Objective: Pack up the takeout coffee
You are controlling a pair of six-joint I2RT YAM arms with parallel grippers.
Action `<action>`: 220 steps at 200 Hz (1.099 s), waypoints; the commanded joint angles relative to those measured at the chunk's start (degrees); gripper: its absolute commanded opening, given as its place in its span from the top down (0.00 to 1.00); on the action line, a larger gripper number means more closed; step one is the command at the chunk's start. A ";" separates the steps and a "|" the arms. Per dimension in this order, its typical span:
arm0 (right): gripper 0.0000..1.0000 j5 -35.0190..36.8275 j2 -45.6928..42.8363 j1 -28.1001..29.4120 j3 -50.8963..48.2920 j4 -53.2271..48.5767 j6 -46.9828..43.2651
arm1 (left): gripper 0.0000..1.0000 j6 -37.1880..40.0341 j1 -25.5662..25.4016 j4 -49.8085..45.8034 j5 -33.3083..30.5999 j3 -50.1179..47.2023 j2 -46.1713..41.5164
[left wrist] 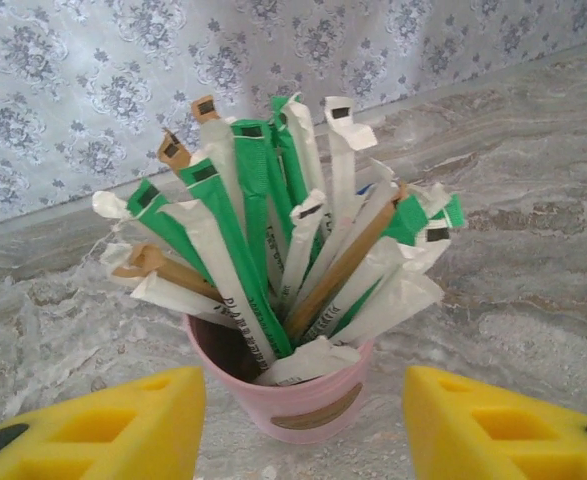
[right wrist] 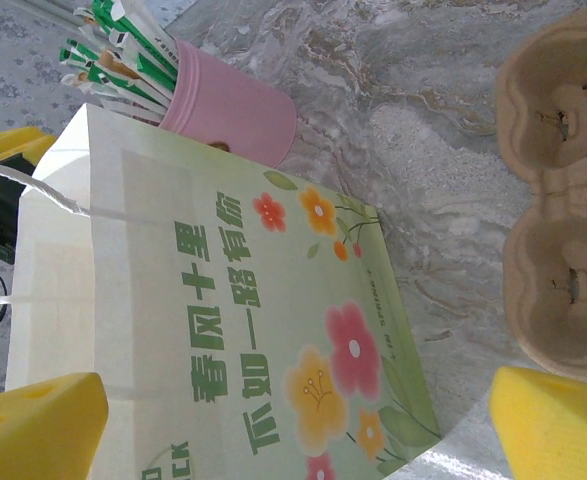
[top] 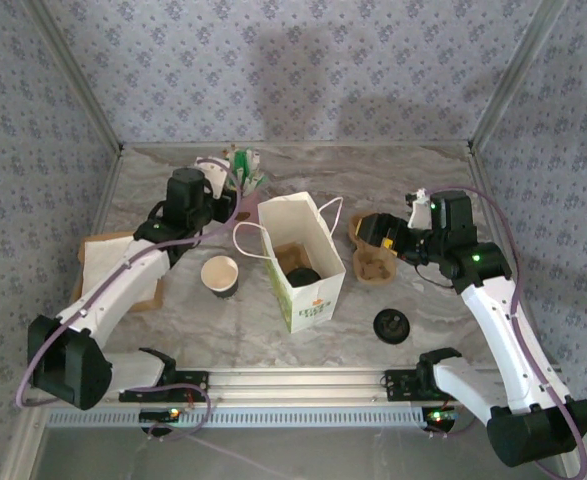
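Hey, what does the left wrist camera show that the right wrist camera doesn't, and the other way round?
Left wrist, not right wrist: the brown label on the pink cup, and the cup's dark inside. Right wrist, not left wrist: the white bag with flower print and green lettering, and the cardboard cup carrier. Both: the pink cup of wrapped sticks on the marble table.

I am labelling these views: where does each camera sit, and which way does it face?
Top: high at the near edge, looking down at the table; left arm and right arm show.
Left wrist: on the left arm, facing the pink cup; left gripper at the bottom.
Right wrist: on the right arm, facing the bag side; right gripper at the bottom.
Shared: both wrist views show the pink cup.
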 commanded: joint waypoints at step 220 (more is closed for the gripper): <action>0.00 -2.41 1.43 -0.51 -1.22 1.03 -0.77 | 0.52 -2.11 4.48 2.28 17.83 4.69 8.16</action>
